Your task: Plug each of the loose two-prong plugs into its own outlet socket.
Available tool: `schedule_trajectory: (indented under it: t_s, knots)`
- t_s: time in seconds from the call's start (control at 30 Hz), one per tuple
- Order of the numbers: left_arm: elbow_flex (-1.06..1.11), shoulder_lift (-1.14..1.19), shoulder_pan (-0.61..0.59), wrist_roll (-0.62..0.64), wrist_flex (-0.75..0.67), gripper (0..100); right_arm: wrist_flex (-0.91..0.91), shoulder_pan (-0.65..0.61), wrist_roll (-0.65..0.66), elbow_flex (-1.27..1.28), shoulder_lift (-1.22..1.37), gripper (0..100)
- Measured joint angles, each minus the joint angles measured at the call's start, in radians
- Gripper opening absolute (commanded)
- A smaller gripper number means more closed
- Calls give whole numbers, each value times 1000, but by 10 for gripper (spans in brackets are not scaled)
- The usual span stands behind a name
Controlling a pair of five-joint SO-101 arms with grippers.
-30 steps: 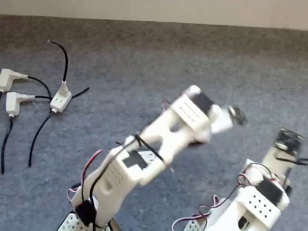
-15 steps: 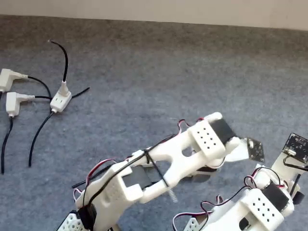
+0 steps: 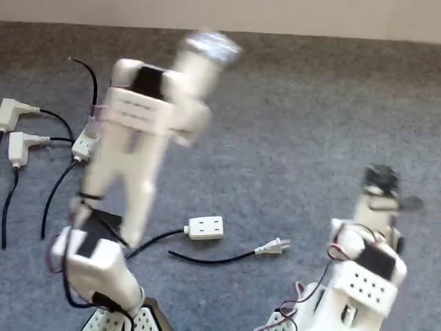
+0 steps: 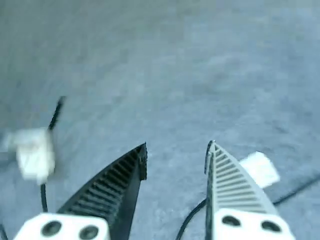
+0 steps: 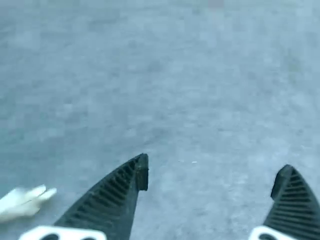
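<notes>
A white outlet block lies on the grey carpet in the middle front, its black cord running left. Just right of it lies a loose two-prong plug on a black cord. At the far left are two white angled plugs and a small white outlet, partly behind the raised left arm. My left gripper is open above the carpet, with blurred white pieces to either side. My right gripper is wide open and holds nothing; a blurred white plug shows off to one side.
The right arm stands at the front right corner. Black cords trail over the carpet at the left. A pale wall edge runs along the back. Bare carpet stretches across the middle and back right.
The left arm has swung from the middle right up and over to the left, uncovering the outlet block and the loose plug in the middle. The right arm has shifted a little left.
</notes>
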Motion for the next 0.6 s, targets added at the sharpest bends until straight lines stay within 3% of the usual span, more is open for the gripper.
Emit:
schedule_trajectory:
  t_s: [0.1,0.2,0.3,0.47,0.6]
  knots:
    - [69,-12,-218,40,0,193,207,-209,0,-184,120,375]
    - [170,-14,-368,-60,-5,193,404,-436,44,-374,285,375]
    - [285,-14,-497,-176,-100,193,514,-638,132,-496,450,375]
    - [473,-14,-701,-362,-302,193,559,-908,505,-514,566,375]
    - [585,-14,-822,-505,-419,194,531,-976,766,-466,591,337]
